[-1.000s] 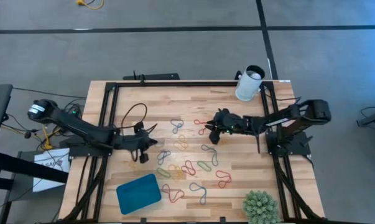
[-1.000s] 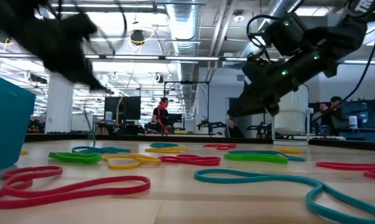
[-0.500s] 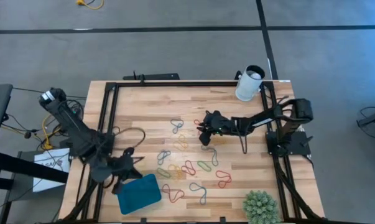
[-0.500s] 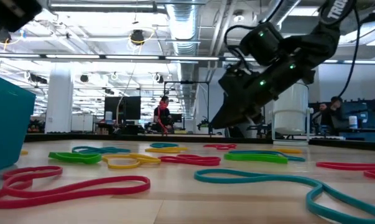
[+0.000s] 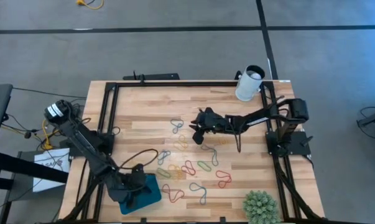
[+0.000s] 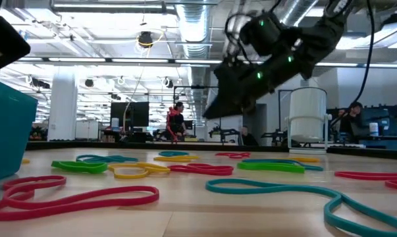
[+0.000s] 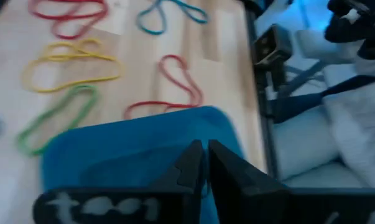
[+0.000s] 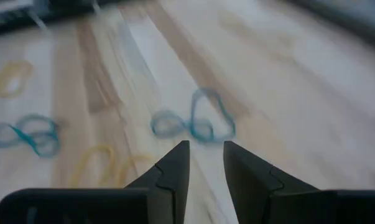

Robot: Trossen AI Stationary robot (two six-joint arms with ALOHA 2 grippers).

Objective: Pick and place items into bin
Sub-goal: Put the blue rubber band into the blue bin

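bare wood [image 5: 143, 102] behind bands [image 5: 188, 167]; cup [image 5: 249, 84] corner.

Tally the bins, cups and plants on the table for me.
Teal bin: 1
White cup: 1
Spiky green plant: 1
Total: 3

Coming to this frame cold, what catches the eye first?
The scatter of coloured rubber bands across the middle of the wooden table. The left gripper hangs over the teal bin at the near left corner, fingers nearly together, while the right gripper reaches open toward a blue band mid-table.
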